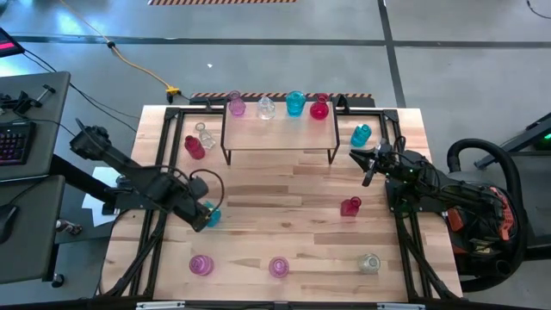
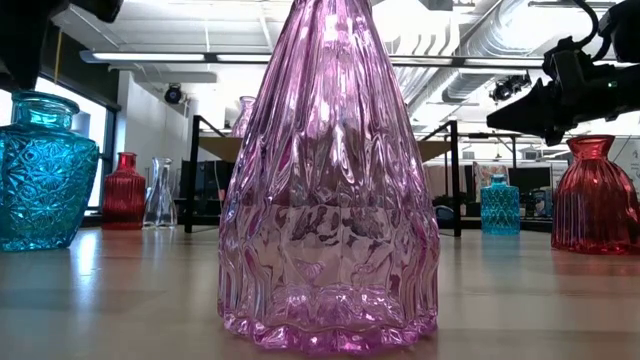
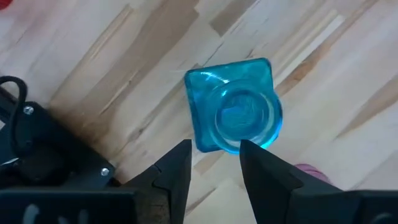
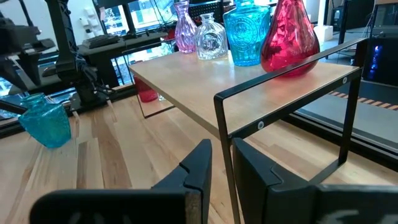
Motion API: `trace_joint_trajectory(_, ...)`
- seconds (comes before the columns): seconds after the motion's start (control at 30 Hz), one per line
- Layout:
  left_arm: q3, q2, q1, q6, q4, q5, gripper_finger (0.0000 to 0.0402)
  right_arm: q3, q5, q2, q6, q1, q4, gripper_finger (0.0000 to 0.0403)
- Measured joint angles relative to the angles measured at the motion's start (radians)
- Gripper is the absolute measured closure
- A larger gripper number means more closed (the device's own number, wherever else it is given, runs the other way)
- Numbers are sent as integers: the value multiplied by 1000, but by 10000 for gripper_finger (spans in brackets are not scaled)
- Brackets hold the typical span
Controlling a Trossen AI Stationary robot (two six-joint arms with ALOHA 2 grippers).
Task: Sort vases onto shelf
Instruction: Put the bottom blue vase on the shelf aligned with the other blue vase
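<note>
The left gripper [image 3: 214, 165] hovers directly over a square teal-blue glass vase [image 3: 233, 115] on the near-left part of the slatted wooden tabletop [image 1: 284, 215]; its fingers stand slightly apart at the rim, grasping nothing, probably lined up for a pick. The right gripper [image 1: 368, 169], fingers nearly together and empty, waits by the right end of the light-wood shelf [image 1: 280, 129]. Four vases already line the shelf's far edge: pink, clear, teal and red. Eight remain on the tabletop: two pink, two red, two teal, two clear.
</note>
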Motion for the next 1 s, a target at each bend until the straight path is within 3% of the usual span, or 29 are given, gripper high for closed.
trace_joint_trajectory(0.63, -114, 0, 58, 98, 148, -3, 276, 0, 0, 0, 0, 0, 0, 355)
trace_joint_trajectory(1.0, -112, -1, 103, 98, 147, 3, 380, 0, 0, 0, 0, 0, 0, 355)
